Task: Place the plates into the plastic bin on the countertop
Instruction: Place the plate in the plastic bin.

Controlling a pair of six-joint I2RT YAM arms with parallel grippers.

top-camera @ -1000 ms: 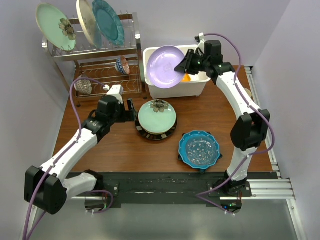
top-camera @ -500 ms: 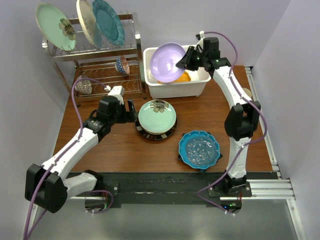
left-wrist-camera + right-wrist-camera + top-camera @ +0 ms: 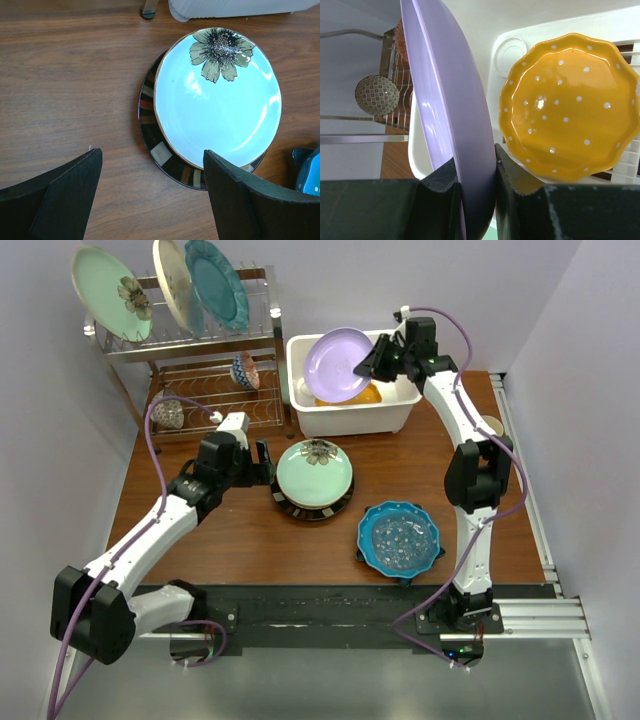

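1. The right gripper (image 3: 372,362) pinches the rim of the lilac plate (image 3: 338,365), holding it tilted on edge above the white plastic bin (image 3: 355,420) at the far side of the countertop (image 3: 230,530).
2. To do this step well, it probably needs to lower the plate's free edge inside the bin's rim. It should then lay the plate flat on the dish below and only then release.
3. The bin holds one orange scalloped plate (image 3: 570,105) with white dots, lying flat.
4. The left gripper (image 3: 152,192) hovers spread wide and empty. It is just left of a mint flower plate (image 3: 220,110) stacked on a dark-rimmed plate (image 3: 149,107).
5. A blue scalloped plate (image 3: 400,535) sits nearer, to the right.
6. The wire rack (image 3: 200,345) at far left holds three upright plates above and small bowls below.
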